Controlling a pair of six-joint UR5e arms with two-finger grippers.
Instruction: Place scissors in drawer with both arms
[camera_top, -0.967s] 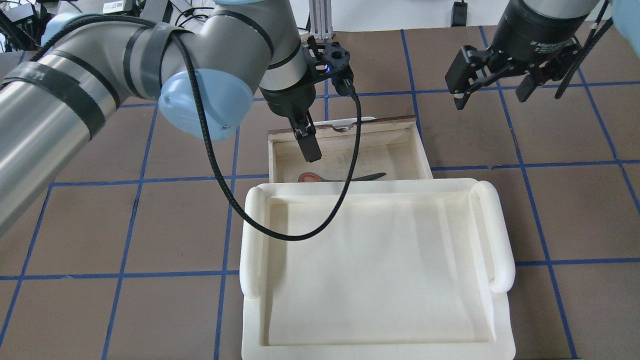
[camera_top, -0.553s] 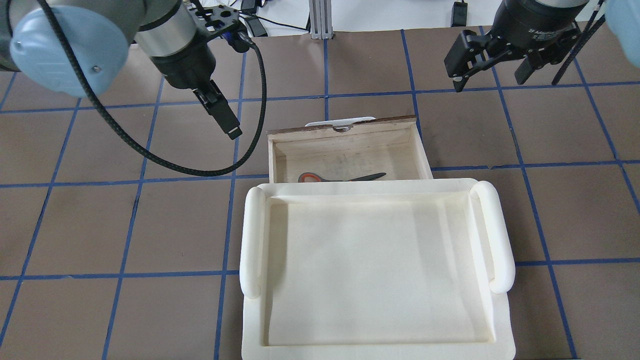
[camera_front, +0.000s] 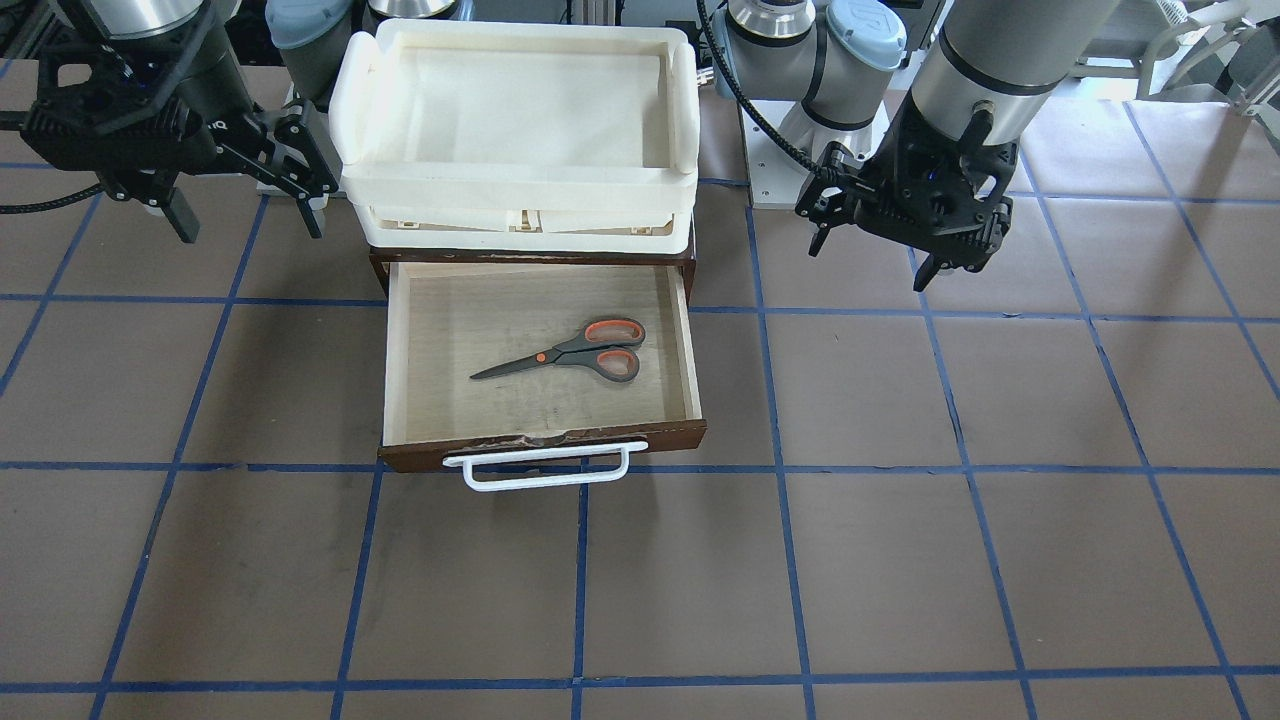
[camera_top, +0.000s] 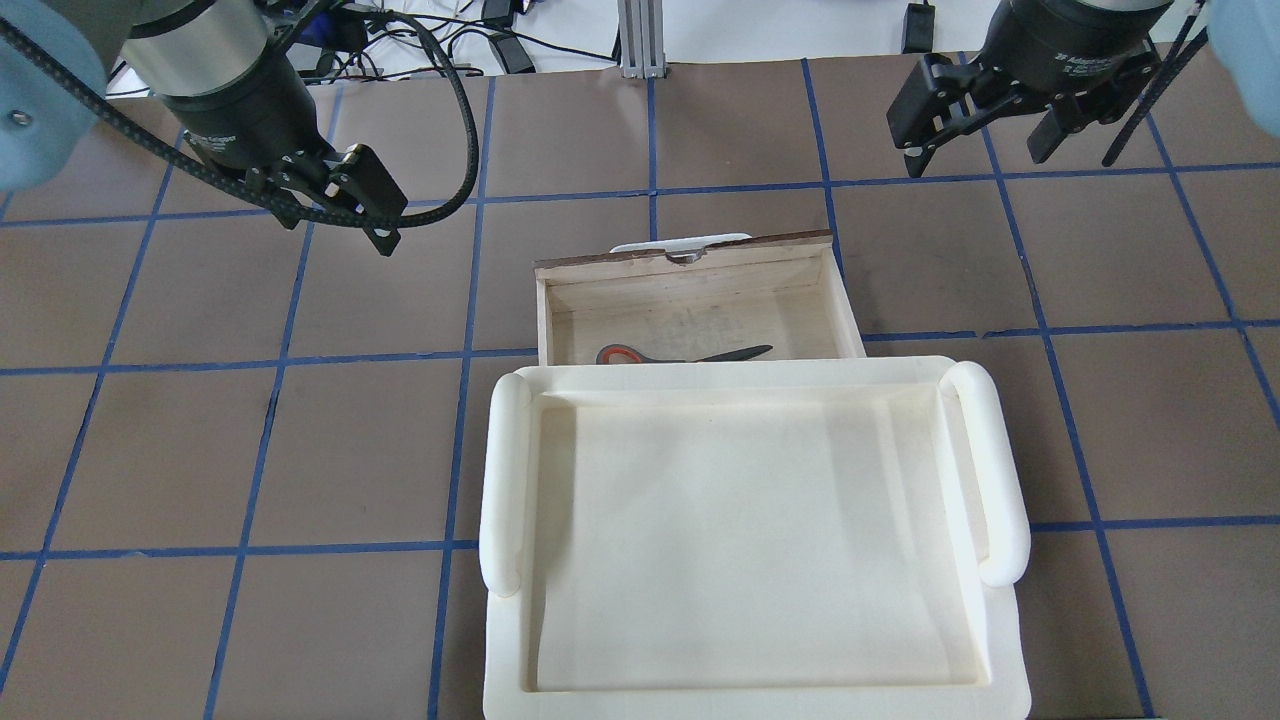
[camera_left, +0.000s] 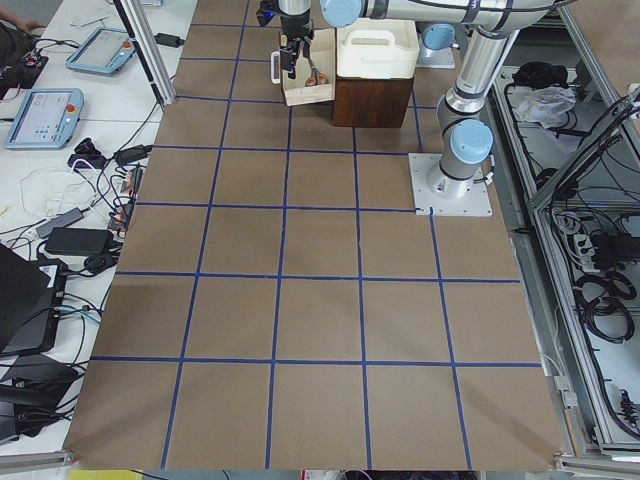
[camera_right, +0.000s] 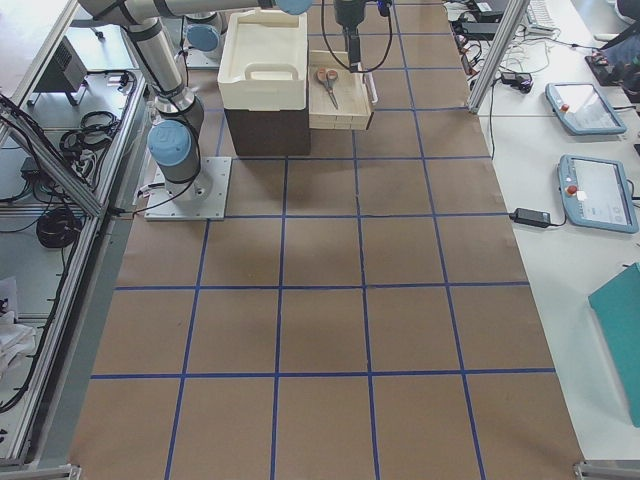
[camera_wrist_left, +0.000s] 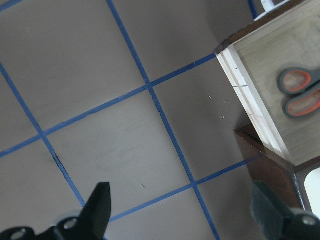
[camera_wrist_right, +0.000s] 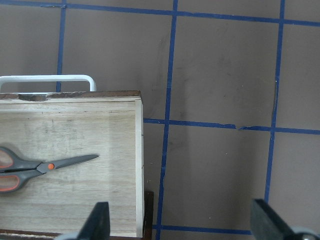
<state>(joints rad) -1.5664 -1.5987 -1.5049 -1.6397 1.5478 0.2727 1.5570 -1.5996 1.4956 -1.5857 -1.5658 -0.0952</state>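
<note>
The scissors (camera_front: 575, 355), grey handles lined orange-red, lie flat inside the pulled-out drawer (camera_front: 545, 452), blades towards the robot's right. They also show in the overhead view (camera_top: 680, 355), the left wrist view (camera_wrist_left: 297, 95) and the right wrist view (camera_wrist_right: 40, 167). My left gripper (camera_top: 338, 230) is open and empty, hanging over bare table well to the left of the drawer (camera_top: 690, 255). My right gripper (camera_top: 975, 158) is open and empty, above the table beyond the drawer's right corner. Neither touches anything.
A cream-white plastic tray (camera_top: 505, 470) sits on top of the dark-brown cabinet (camera_front: 380, 270) that the drawer slides out of. The drawer's white bar handle (camera_front: 545, 468) faces away from the robot. Brown table with blue tape grid (camera_front: 900, 500) lies all around.
My left gripper has lifted out from over the drawer and swung far to the left, away from it. The scissors stay in the drawer. The right gripper has drawn back slightly.
</note>
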